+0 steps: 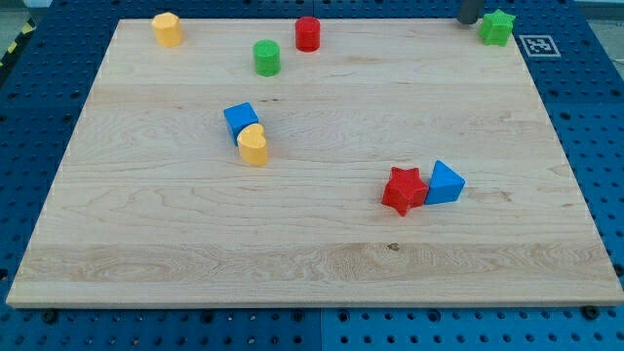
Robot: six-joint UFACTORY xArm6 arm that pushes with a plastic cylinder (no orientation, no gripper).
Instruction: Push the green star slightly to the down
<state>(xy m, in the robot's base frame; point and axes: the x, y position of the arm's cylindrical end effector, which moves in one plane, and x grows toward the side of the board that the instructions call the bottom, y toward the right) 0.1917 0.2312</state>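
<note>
The green star (497, 27) sits at the board's top right corner. My tip (469, 20) is a dark rod end at the view's top edge, just left of the green star and close to it; I cannot tell whether they touch. A green cylinder (266, 58) and a red cylinder (308, 33) stand near the top middle. A yellow hexagonal block (168, 29) is at the top left.
A blue cube (240, 120) touches a yellow heart-shaped block (253, 144) left of centre. A red star (404, 189) touches a blue triangular block (445, 182) at lower right. A fiducial tag (537, 45) lies beside the wooden board (312, 253) on the blue pegboard.
</note>
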